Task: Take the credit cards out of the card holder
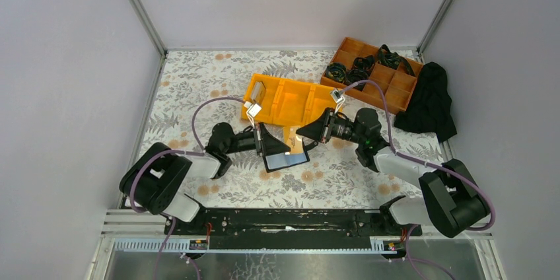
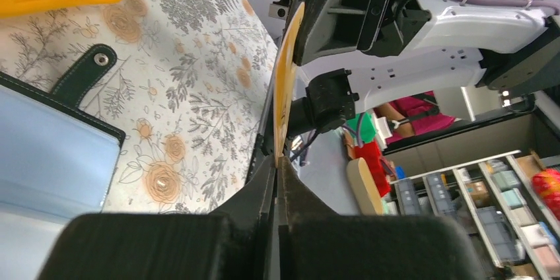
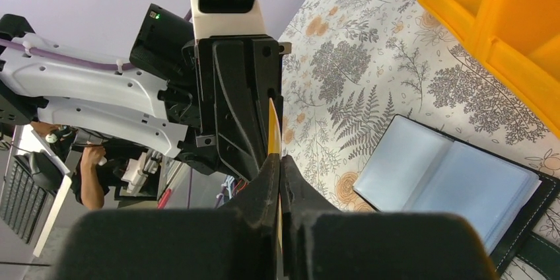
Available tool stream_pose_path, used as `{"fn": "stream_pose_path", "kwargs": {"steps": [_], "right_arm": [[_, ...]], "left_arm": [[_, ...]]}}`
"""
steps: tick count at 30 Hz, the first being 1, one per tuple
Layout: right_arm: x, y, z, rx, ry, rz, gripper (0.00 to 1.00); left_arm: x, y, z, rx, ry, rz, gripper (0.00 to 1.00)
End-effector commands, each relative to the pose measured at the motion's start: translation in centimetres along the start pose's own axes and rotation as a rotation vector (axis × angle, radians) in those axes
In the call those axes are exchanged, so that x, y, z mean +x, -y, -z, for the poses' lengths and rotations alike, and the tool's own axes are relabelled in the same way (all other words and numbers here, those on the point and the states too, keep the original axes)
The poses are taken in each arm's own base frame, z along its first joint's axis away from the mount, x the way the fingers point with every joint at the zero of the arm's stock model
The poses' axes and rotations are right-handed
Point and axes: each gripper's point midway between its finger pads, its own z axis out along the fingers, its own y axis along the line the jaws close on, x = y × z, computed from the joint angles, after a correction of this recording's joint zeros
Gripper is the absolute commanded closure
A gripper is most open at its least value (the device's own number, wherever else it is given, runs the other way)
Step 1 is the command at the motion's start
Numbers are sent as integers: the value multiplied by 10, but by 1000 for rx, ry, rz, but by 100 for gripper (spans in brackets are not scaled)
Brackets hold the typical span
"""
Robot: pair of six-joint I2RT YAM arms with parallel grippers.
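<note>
1. Between both sets of fingertips sits the tan credit card (image 2: pixel 285 75), edge-on: left gripper (image 2: pixel 277 159) clamped on one end, right gripper (image 3: pixel 279 161) clamped on the other.
2. Danger: both arms pull apart together, and the thin card bends or cracks.
3. Danger: either pinch slips, and it drops onto the open card holder (image 3: pixel 449 187) just beneath the fingers.

Plain pale grey walls (image 1: pixel 284 2) enclose the bench (image 1: pixel 198 75), its floral-print cloth (image 2: pixel 198 62) spreading left of the fingers (image 2: pixel 257 191). In front, past the bench edge, open shelving (image 2: pixel 462 181) holds storage boxes (image 2: pixel 492 220).
</note>
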Motion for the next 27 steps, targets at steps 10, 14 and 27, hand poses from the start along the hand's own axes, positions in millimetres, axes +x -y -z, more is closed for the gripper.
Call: {"fn": "stream_pose_path", "kwargs": {"steps": [10, 14, 27], "right_arm": [[-15, -20, 3, -25, 49, 89, 100], [-14, -22, 3, -38, 46, 76, 100], [-14, -37, 5, -97, 33, 60, 100]], "left_arm": [[-29, 14, 0, -37, 120, -150, 87], [-33, 24, 3, -2, 149, -190, 79], [-29, 51, 5, 151, 156, -211, 89]]}}
